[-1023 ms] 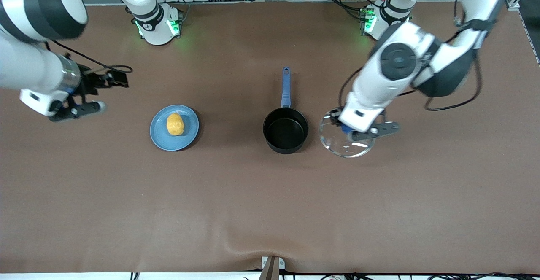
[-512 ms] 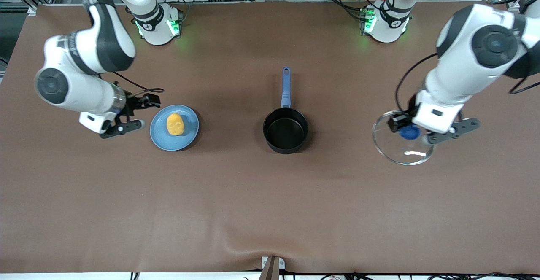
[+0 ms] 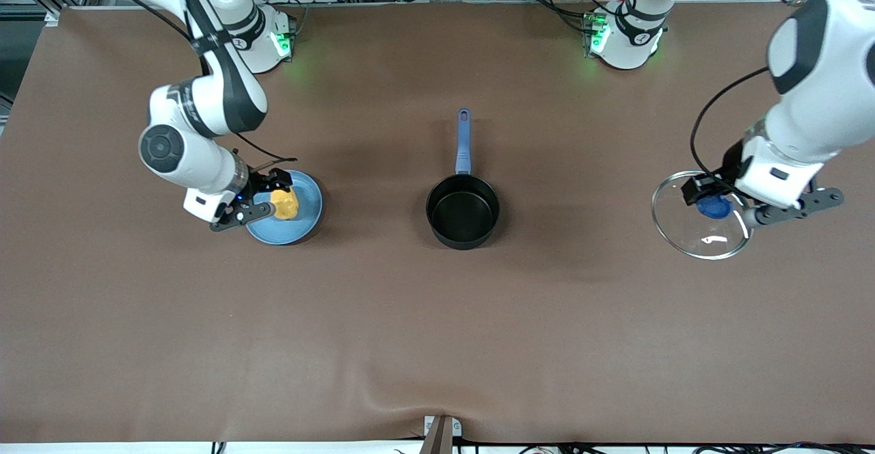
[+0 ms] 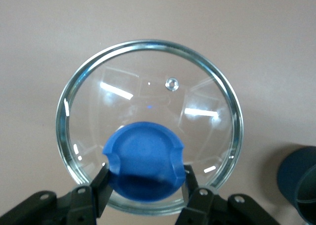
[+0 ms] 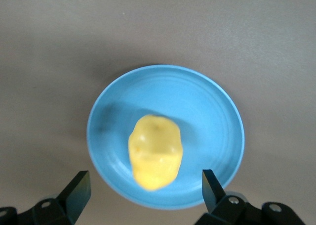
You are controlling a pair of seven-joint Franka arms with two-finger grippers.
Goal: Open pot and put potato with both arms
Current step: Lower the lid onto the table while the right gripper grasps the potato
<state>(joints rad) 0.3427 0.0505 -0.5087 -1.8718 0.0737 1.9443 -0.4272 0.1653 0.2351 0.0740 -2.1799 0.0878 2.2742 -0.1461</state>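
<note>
Black and uncovered, the small round saucepan (image 3: 463, 211) sits at the centre of the front view, its long straight blue handle (image 3: 463, 141) pointing toward the robots' bases. The brown counter (image 3: 437, 331) lies bare all around it, with broad open room across the lower half of the frame.

At the frame's right, the left arm bends down from its green-lit base, elbow high near the upper right corner. The left gripper (image 4: 146, 185) has its jaws clamped on the blue knob (image 4: 143, 161) of the glass lid with steel rim (image 3: 700, 215), well apart from the saucepan toward the left arm's end of the counter. The lid hangs well clear of the counter.

At the frame's left, the right arm folds down and inward. The right gripper (image 5: 146, 191) is over the flat light-blue plate (image 5: 217, 126), jaws spread wide to either side of the lumpy yellow potato (image 5: 155, 151), which lies on the plate; contact cannot be made out.
</note>
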